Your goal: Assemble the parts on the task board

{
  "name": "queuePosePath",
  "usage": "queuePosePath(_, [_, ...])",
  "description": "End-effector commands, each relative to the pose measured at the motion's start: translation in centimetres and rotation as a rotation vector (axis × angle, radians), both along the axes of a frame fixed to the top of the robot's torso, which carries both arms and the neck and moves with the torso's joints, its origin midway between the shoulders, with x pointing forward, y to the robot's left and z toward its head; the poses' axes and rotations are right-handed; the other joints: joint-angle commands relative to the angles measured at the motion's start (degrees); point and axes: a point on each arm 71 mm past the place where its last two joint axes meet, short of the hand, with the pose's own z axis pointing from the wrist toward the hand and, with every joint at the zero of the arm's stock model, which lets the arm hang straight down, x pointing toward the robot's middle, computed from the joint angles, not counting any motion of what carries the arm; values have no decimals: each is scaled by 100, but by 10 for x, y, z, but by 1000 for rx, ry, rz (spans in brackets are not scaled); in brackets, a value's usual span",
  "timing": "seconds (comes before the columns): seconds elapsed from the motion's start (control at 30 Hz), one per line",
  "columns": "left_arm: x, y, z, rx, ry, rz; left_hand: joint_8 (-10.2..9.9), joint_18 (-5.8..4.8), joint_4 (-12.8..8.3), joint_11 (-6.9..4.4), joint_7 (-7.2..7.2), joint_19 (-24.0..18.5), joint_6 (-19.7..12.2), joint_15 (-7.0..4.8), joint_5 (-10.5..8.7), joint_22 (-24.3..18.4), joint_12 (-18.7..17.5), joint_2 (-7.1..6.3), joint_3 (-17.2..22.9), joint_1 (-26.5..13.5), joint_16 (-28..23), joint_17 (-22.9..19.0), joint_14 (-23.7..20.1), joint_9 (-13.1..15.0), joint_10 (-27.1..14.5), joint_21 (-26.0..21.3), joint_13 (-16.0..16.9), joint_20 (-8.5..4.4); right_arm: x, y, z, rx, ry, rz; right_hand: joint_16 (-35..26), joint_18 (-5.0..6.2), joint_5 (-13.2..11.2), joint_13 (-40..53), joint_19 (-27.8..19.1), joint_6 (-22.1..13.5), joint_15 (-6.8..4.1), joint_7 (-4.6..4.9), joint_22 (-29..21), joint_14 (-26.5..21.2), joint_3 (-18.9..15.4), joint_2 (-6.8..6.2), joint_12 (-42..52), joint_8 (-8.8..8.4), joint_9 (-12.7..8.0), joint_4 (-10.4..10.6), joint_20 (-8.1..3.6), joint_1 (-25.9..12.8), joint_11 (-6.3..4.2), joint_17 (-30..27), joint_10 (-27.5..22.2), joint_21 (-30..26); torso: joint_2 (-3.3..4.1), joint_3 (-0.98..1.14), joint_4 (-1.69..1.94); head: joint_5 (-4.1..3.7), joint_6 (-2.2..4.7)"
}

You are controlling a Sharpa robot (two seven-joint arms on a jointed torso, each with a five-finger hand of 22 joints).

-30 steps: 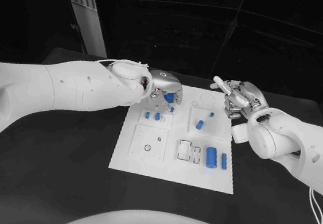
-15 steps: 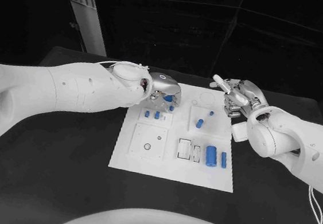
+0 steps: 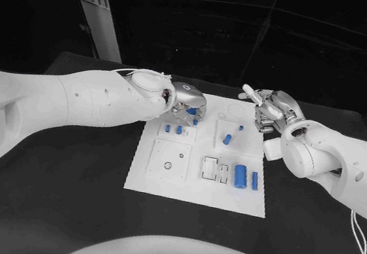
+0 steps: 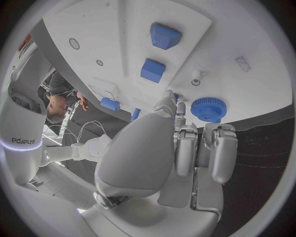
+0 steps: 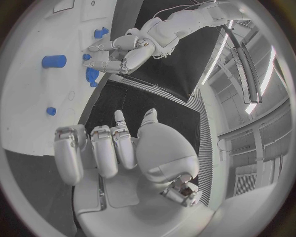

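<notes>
Now, starting at the left: my left hand [image 3: 186, 101] hovers over the far left corner of the flat white rectangular task board [image 3: 183, 186], thumb and fingertip closed around a small blue piece beside the round blue toothed gear [image 4: 208, 108]. I can't say whether they actually grip it; in the left wrist view the fingertips [image 4: 179, 106] sit just beside the gear's rim, so I'd judge I'm working on that small piece, not the gear. That corner is tight: the board's far edge and bare black table [image 3: 67, 200] lie just past my fingers.

Moving right, two small blue square blocks [image 3: 174, 129] stand in their recesses just near of my hand, close enough that I'd lift straight up rather than sweep. Further right, a short blue peg [image 3: 227, 140] stands mid-board, and on the near right lies a fat blue cylinder [image 3: 240, 174] beside a thinner blue pin [image 3: 254, 180], both flat and loose, waiting their turn. The near half of the board offers the open room.

Far right, my right hand [image 3: 272, 113] hangs off the board's far right corner, fingers apart, holding nothing — parked clear, I reckon, so it won't crowd the left.
</notes>
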Motion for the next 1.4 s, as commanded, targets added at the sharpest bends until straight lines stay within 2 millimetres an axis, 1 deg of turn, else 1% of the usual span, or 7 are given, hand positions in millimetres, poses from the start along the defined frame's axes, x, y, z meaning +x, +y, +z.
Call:
queuePosePath(0.03, [2, 0, -1, 31, 0, 24, -11, -39, 5, -7, 6, 597, 40, -35, -35, 1509, -25, 7, 53, 59, 17, 1508, 605, -13, 51, 22, -6, -29, 0, 1, 1, 7, 5, 9, 14, -41, 29, 1453, 594, 8, -34, 244, 1509, 616, 40, 0, -12, 20, -5, 10, -36, 44, -28, 1510, 544, 18, 4, 0, -4, -6, -5])
queuePosePath(0.43, [3, -5, -3, 51, 18, 18, -18, -39, 21, -6, 10, 597, 67, -4, -35, 1509, -60, 68, 166, 104, 17, 1508, 605, -47, 87, 22, -7, -25, 0, 2, 1, 7, 6, 10, 14, -41, 29, 1453, 594, 8, -34, 244, 1509, 616, 40, 0, -12, 20, -5, 10, -36, 44, -28, 1510, 544, 18, 0, -4, -4, -25, -38])
queuePosePath(0.53, [3, -5, -4, 55, 19, 20, -11, -39, 12, -11, 4, 597, 90, 7, -35, 1509, -62, 53, 185, 121, 17, 1508, 605, -51, 112, 22, -5, -21, 0, 2, 1, 7, 6, 10, 14, -41, 29, 1453, 594, 8, -34, 244, 1509, 616, 40, 0, -12, 20, -5, 10, -36, 44, -28, 1510, 544, 18, 2, -2, -6, -24, -42])
queuePosePath(0.73, [3, -4, -4, 61, 25, 21, 3, -39, 11, -14, 2, 597, 139, 35, -36, 1509, -61, 34, 223, 139, 17, 1508, 605, -60, 174, 22, -3, -8, -1, 2, 1, 7, 6, 11, 14, -41, 29, 1453, 594, 8, -34, 244, 1509, 616, 40, 0, -12, 20, -5, 10, -36, 44, -28, 1510, 544, 18, -1, 0, 6, -26, -60])
queuePosePath(0.93, [4, -4, -6, 67, 34, 22, 11, -39, 8, -15, -2, 597, 178, 52, -36, 1509, -63, 12, 253, 155, 17, 1508, 605, -68, 223, 22, -3, 5, -1, 4, 1, 10, 7, 16, 14, -41, 29, 1453, 594, 8, -34, 244, 1509, 616, 40, 0, -12, 20, -5, 10, -36, 44, -28, 1510, 544, 18, -5, -1, -7, -26, -63])
queuePosePath(1.1, [3, -5, -7, 70, 37, 21, 12, -39, 7, -13, -1, 597, 189, 58, -36, 1509, -65, -5, 261, 161, 17, 1508, 605, -71, 240, 22, -4, 10, -1, 4, 1, 11, 9, 15, 14, -41, 29, 1453, 594, 8, -34, 244, 1509, 616, 40, 0, -12, 20, -5, 10, -36, 44, -28, 1510, 544, 18, -1, 0, 2, -27, -62])
queuePosePath(1.4, [4, -4, -8, 89, 33, 17, 21, -39, 18, -9, 4, 597, 235, 70, -36, 1509, -68, -36, 280, 147, 17, 1508, 605, -80, 302, 22, -3, 24, -1, 4, 1, 15, 11, 13, 14, -41, 29, 1450, 594, 3, -34, 244, 1509, 616, 44, 6, -13, 19, -10, 14, -36, 44, -28, 1510, 541, 18, 1, 1, 1, -19, -69])
